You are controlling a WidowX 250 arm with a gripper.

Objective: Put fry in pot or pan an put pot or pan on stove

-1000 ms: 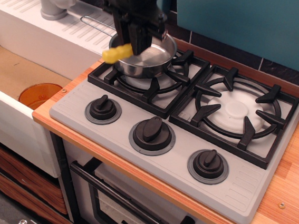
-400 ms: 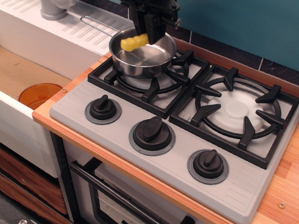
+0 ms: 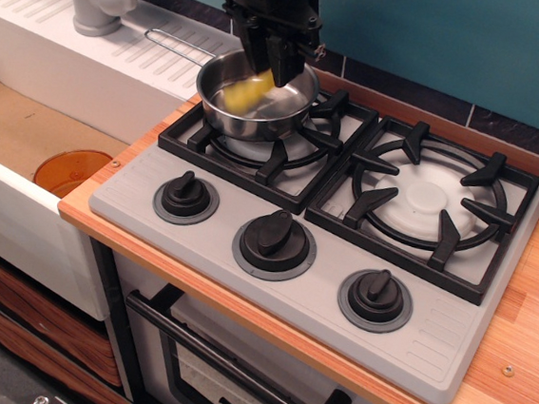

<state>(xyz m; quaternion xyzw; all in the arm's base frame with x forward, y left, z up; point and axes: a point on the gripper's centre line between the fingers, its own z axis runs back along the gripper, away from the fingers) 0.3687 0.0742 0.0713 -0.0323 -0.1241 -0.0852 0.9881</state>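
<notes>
Shiny steel pan [image 3: 259, 115], matt grey plastic stove [image 3: 318, 293], wood-grain counter [image 3: 521, 369].

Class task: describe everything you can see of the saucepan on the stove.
The saucepan is small, round and shiny, like stainless steel, with a thin wire loop handle reaching back-left over the white drainboard. It stands upright on the left burner grate of the stove. The yellow fry shows inside it, blurred. The gripper hangs over its rim; whether they touch is unclear.

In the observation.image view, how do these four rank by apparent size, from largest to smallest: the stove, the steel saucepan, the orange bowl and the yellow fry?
1. Stove, by far the largest.
2. Saucepan.
3. Orange bowl: it is partly hidden by the sink edge, so its place against the saucepan is unsure.
4. Fry, the smallest.
</notes>
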